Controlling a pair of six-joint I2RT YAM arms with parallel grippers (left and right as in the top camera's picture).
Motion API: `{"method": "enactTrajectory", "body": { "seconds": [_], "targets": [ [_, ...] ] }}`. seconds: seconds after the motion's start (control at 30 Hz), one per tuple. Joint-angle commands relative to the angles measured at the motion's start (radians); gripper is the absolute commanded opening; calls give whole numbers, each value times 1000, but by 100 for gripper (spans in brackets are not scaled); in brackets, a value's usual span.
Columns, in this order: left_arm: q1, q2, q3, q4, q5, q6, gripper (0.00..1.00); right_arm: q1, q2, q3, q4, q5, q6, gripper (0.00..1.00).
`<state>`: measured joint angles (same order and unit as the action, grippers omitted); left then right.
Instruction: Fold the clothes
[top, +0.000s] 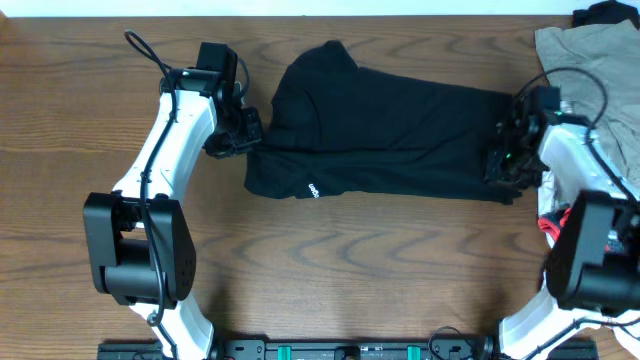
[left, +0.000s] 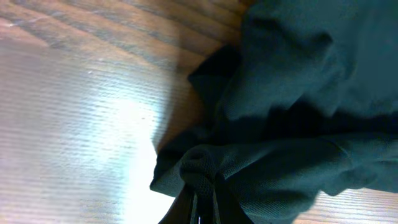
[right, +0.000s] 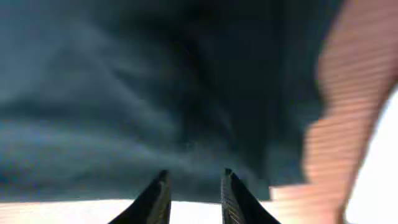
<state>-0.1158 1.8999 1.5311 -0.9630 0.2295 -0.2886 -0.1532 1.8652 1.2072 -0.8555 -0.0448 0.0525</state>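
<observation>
Black garment (top: 390, 130) is laid flat at the centre of the surface (top: 330, 270). In the overhead view its long axis is run from 9 to 3 o'clock, with the white logo (top: 312, 188) near the 7 o'clock corner.

Left tool (left: 200, 202) is pressed together on a bunched fold at the 9 o'clock end. Right tool (right: 196, 177) is set at the 3 o'clock end, fingers a little apart, hem at their tips; no pinch is seen.

Each end is covered by its nearer arm. Judged: the fold would be carried along the long axis.
</observation>
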Motion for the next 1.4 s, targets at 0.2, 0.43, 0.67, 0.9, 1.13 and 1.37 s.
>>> {"method": "enactTrajectory", "body": {
  "seconds": [0.2, 0.43, 0.67, 0.9, 1.13, 1.37],
  "targets": [
    [3, -24, -3, 78, 129, -5, 6, 8, 19, -27, -25, 42, -5, 26],
    [-1, -24, -3, 231, 145, -2, 6, 8, 19, -27, -64, 64, -5, 26],
    [-2, -24, -3, 420, 144, -40, 7, 8, 19, -27, -66, 63, -5, 27],
    [-10, -18, -3, 499, 123, -43, 36, 8, 19, -27, -70, 63, -5, 27],
    [-10, -5, -3, 396, 98, -43, 45, 8, 19, -27, -72, 63, -5, 27],
    [-40, -4, -3, 218, 117, -47, 45, 8, 19, -27, -71, 63, -5, 28]
  ]
}}
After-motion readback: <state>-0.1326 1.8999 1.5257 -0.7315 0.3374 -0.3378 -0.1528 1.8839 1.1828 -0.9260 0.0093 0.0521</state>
